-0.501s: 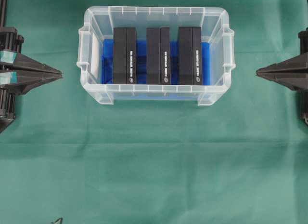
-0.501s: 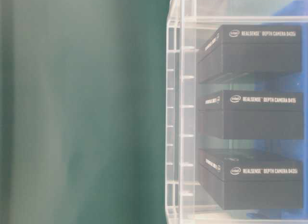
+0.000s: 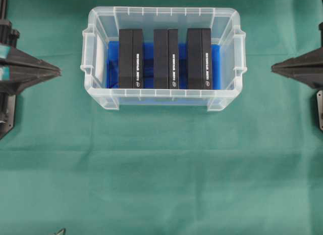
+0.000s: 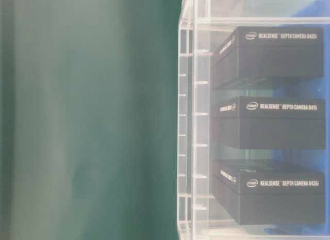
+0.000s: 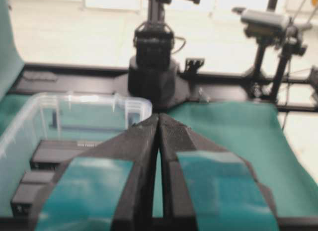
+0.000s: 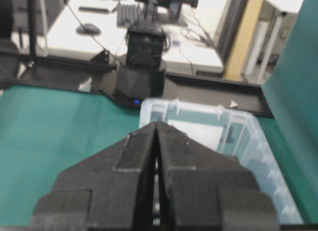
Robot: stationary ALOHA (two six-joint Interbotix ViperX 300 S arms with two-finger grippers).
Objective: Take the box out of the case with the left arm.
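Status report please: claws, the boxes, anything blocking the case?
Left claw shut, empty. Right claw shut, empty. Three boxes in case. Nothing blocking.

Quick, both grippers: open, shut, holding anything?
Left gripper: shut, holding nothing.
Right gripper: shut, holding nothing.

In the overhead view both grippers are pulling outward: the left gripper (image 3: pixel 56 72) is retreating toward the left edge, the right gripper (image 3: pixel 275 68) toward the right edge.
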